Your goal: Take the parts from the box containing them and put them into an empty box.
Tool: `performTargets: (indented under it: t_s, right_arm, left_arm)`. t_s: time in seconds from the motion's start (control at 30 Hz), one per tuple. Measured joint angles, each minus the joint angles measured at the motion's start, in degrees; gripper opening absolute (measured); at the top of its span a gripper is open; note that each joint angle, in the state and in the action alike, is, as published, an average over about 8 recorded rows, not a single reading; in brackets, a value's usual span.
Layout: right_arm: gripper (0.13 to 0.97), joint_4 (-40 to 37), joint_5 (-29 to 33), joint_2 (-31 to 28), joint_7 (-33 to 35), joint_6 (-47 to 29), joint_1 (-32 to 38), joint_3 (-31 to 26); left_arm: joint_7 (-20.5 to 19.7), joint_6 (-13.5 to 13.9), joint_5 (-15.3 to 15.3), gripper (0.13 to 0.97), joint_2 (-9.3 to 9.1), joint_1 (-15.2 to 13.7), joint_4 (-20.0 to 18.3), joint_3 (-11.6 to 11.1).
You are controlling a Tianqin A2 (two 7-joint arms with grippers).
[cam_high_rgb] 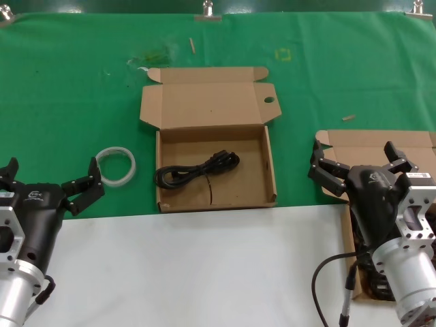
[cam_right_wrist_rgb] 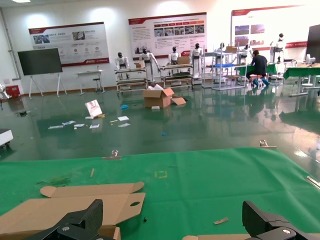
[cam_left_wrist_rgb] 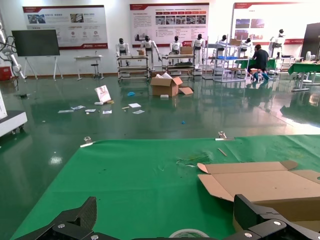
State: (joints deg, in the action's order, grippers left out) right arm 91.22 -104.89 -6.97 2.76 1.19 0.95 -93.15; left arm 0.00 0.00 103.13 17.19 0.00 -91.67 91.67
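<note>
Green table cover: holed-tab box, plain-tab box, tape ring.

no legible text anywhere.

- head view: small white logo mark on the black housing of the left hand and another on the right hand; shapes only, no letters can be made out.
- left wrist view: wall posters with red header strips and photo blocks; the print is too small to read. dark display board is blank.
- right wrist view: same kind of wall posters; headings and body lines unreadable.
- cardboard boxes on the table carry no printing that shows.
- faint yellow square outline on the green cloth, a mark, not a character.
</note>
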Motion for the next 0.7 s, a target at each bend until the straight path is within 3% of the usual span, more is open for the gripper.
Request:
performTargets:
  t_s: [0.7]
  right_arm:
    - [0.966, 0.0, 0.0, 0.0, 0.0, 0.0, 0.0, 0.0]
  left_arm:
    - [0.0, 0.0, 0.0, 0.966, 0.00, 0.0, 0.0, 0.0]
